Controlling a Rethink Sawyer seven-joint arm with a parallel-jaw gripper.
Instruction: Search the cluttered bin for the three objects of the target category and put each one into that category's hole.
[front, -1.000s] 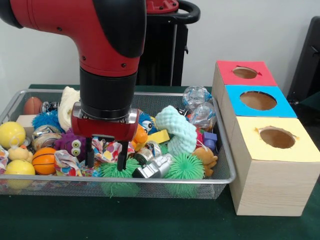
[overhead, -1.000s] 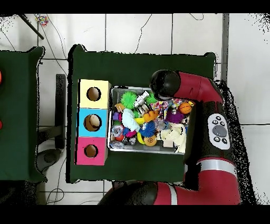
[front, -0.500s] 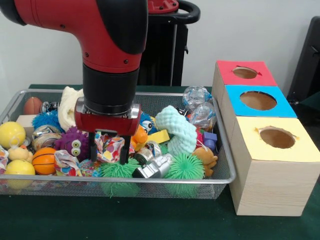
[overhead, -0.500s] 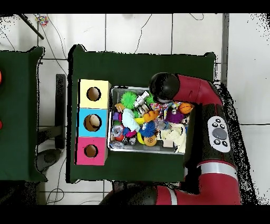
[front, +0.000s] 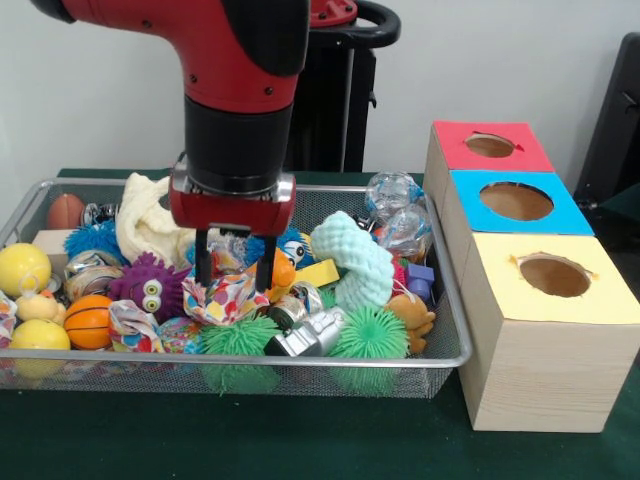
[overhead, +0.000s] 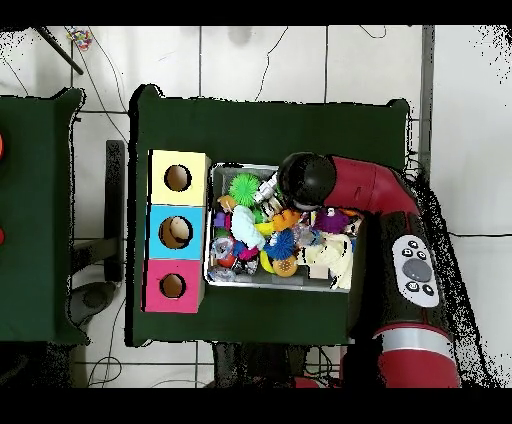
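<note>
The claw is held open just above a patterned wrapped toy; searching is judged underway, descent and closing needed next

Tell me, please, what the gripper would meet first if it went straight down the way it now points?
Most likely the patterned cloth bundle lying just under the open gripper, between the purple furry toy and the orange toy; depth is hard to judge from the front.

A red and black arm hangs over a silver mesh bin of purple, orange, yellow and green toys, beside red, blue and yellow-topped boxes on a dark green tabletop.
</note>
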